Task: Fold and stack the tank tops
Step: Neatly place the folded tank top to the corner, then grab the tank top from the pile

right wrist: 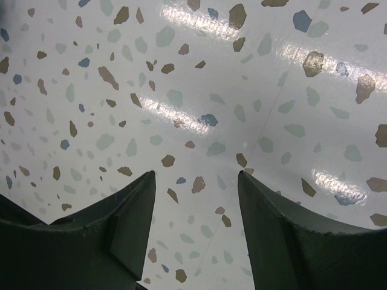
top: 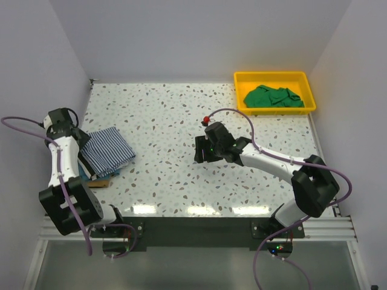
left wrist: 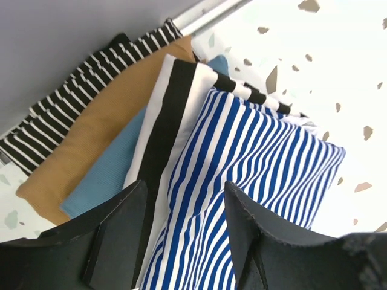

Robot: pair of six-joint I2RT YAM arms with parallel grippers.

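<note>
My left gripper (left wrist: 186,194) hung with jaws parted, holding nothing, just over the blue-striped top (left wrist: 266,157) that capped the pile (left wrist: 103,127) at the left edge of the table (top: 169,121), while the right gripper (right wrist: 195,178), likewise parted and bare, hovered over its middle. I feared a jaw snagging that top layer on lifting away and dragging the fanned pile askew. I counted five tops piled, one green top (top: 272,96) crumpled in the one tray (top: 275,77), two grippers

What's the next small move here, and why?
Probably send the right gripper, open over the table, toward the crumpled green tank top in the yellow tray. The blue-white striped top lies folded on the stack, and the left gripper is open above it, holding nothing.
</note>
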